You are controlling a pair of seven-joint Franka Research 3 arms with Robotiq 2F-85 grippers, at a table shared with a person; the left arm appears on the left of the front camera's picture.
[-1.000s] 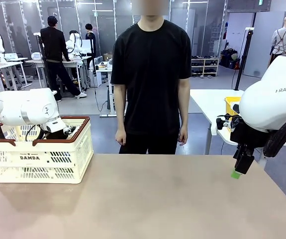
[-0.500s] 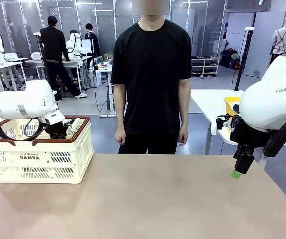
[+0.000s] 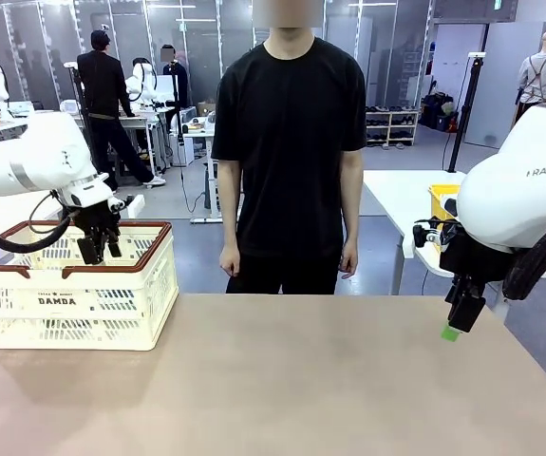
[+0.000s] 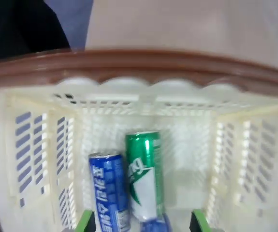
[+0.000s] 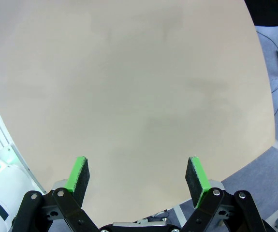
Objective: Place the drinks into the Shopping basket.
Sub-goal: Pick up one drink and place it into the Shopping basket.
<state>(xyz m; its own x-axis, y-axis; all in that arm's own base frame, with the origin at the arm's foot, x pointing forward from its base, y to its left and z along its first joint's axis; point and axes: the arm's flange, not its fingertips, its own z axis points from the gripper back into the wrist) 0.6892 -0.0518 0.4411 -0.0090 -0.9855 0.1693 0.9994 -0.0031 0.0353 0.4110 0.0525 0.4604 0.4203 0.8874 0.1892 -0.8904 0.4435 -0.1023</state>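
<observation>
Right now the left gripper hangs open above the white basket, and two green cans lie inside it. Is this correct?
Not quite. The left wrist view shows one green can beside a blue can in the basket, not two green ones. The left gripper does hang open above it.
</observation>
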